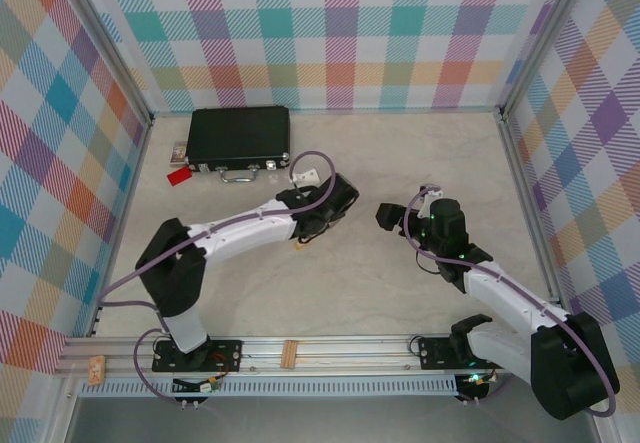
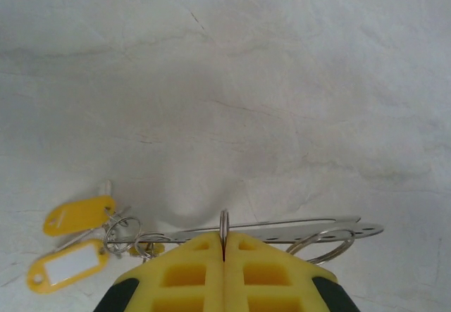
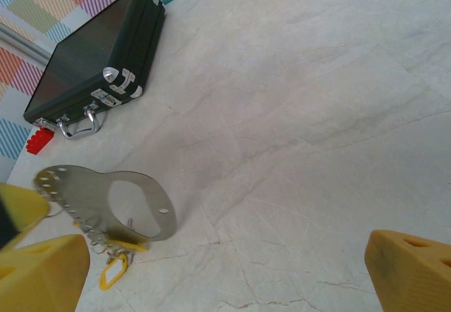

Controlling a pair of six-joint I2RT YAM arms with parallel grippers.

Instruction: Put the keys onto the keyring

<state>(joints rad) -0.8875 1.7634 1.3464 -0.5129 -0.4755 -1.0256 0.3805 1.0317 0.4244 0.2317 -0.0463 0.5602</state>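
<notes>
Our left gripper (image 2: 224,250) is clamped on the keyring (image 2: 224,220), which stands upright between its fingertips. The keys (image 2: 76,215) hang just to its left, already attached by their rings to the metal plate. Farther off, our right gripper (image 3: 225,277) stands wide open, holding nothing.

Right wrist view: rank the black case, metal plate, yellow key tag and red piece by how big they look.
Largest: black case; then metal plate, though nearer the camera; yellow key tag and red piece look alike, unranked.
</notes>
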